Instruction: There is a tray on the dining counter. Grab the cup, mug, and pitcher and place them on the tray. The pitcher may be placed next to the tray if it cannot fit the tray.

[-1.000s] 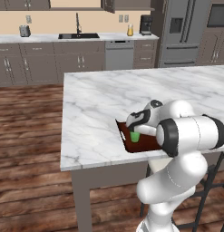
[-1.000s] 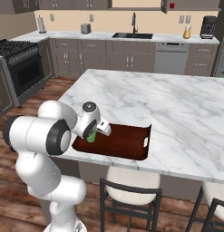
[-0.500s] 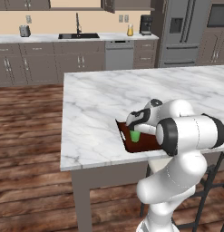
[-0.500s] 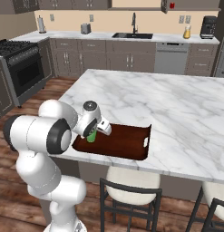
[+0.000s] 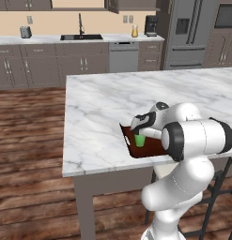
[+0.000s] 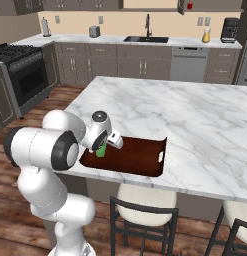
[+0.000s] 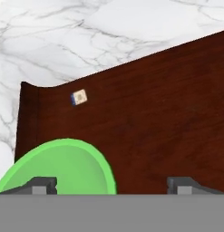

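Green cup (image 5: 140,140): upright on dark reddish-brown tray (image 6: 140,160), at the tray's end nearest the tabletop (image 5: 103,112) edge. End effector (image 7: 111,186): released, fingertips spread wide either side of the cup rim, gripping nothing. Step in hand, judged: cup placement done. Next: lift clear without tipping it, then fetch mug and pitcher.
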